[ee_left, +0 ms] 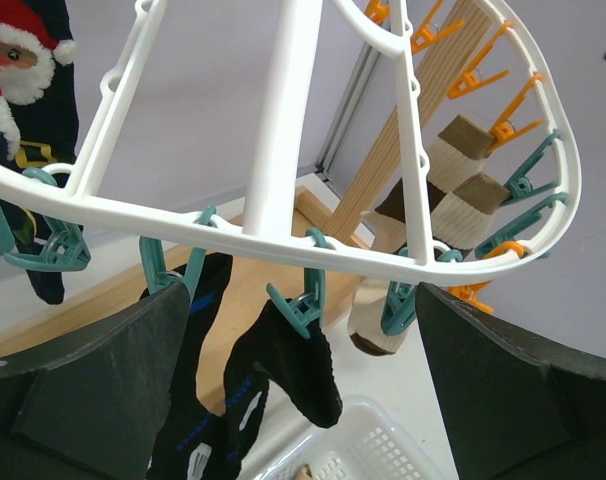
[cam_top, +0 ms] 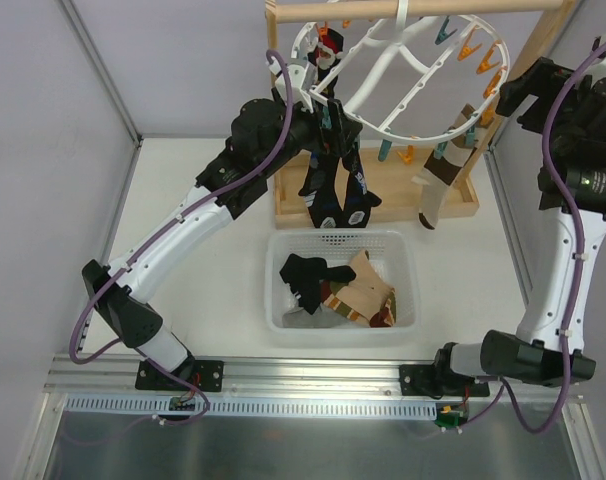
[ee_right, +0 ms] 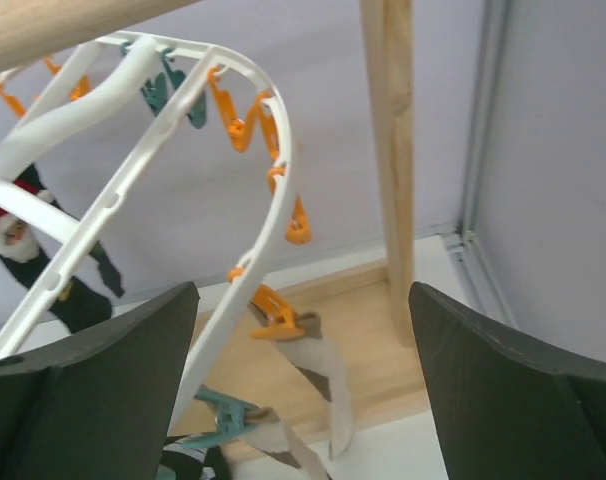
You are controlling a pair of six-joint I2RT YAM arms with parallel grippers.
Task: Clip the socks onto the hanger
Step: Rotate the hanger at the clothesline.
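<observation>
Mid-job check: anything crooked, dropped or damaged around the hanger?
Nothing stands out. The black socks, striped socks and Santa sock hang clipped to the hanger; the remaining socks lie inside the basket.

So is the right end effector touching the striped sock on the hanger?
Apart. The right wrist view shows the striped sock between the fingers of the open right end effector, with background visible on both sides of it.
</observation>
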